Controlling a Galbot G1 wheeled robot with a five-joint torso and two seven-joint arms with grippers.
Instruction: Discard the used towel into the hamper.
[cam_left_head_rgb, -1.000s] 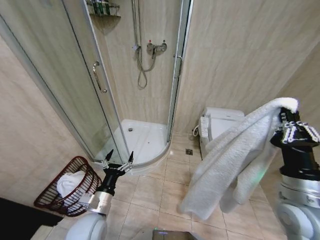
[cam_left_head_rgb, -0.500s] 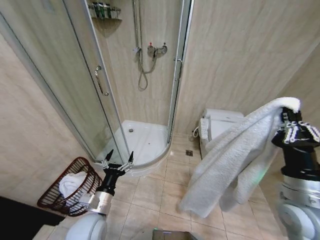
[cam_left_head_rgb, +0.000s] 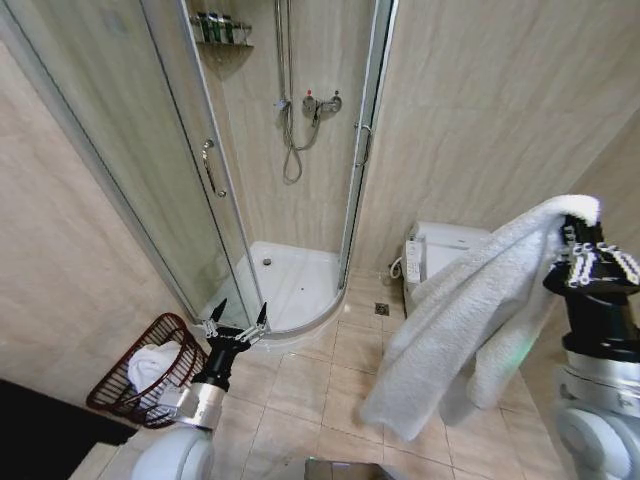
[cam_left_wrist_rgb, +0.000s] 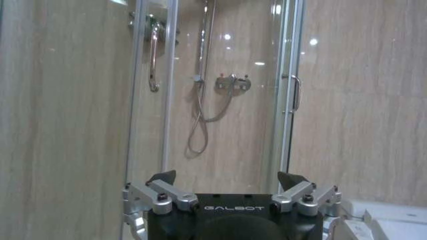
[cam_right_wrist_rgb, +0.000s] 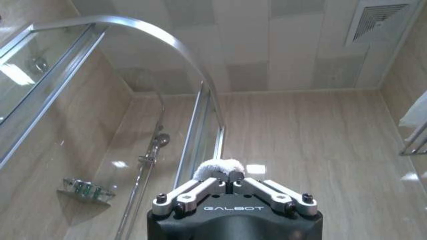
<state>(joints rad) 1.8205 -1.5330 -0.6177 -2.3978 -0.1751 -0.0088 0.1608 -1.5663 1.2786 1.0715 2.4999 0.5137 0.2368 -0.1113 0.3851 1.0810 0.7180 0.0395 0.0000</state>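
A long white towel (cam_left_head_rgb: 470, 315) hangs from my right gripper (cam_left_head_rgb: 580, 228), which is raised at the right and shut on the towel's top edge; the pinched tuft of towel (cam_right_wrist_rgb: 217, 167) shows between its fingers in the right wrist view. The hamper (cam_left_head_rgb: 140, 375), a dark reddish-brown wire basket, lies tilted on the floor at the lower left with a white cloth (cam_left_head_rgb: 155, 362) inside. My left gripper (cam_left_head_rgb: 237, 322) is held low just right of the hamper, open and holding nothing, its fingertips (cam_left_wrist_rgb: 163, 177) spread wide.
A glass corner shower (cam_left_head_rgb: 290, 270) with a white tray stands ahead, its door handle (cam_left_head_rgb: 210, 168) toward me. A white toilet (cam_left_head_rgb: 440, 255) sits against the wall behind the towel. Beige floor tiles (cam_left_head_rgb: 320, 375) spread between the hamper and the towel.
The head view has shifted so the whole room slides right and slightly down; the hamper now sits nearer the left gripper. Both arms keep their pose, towel still hanging.
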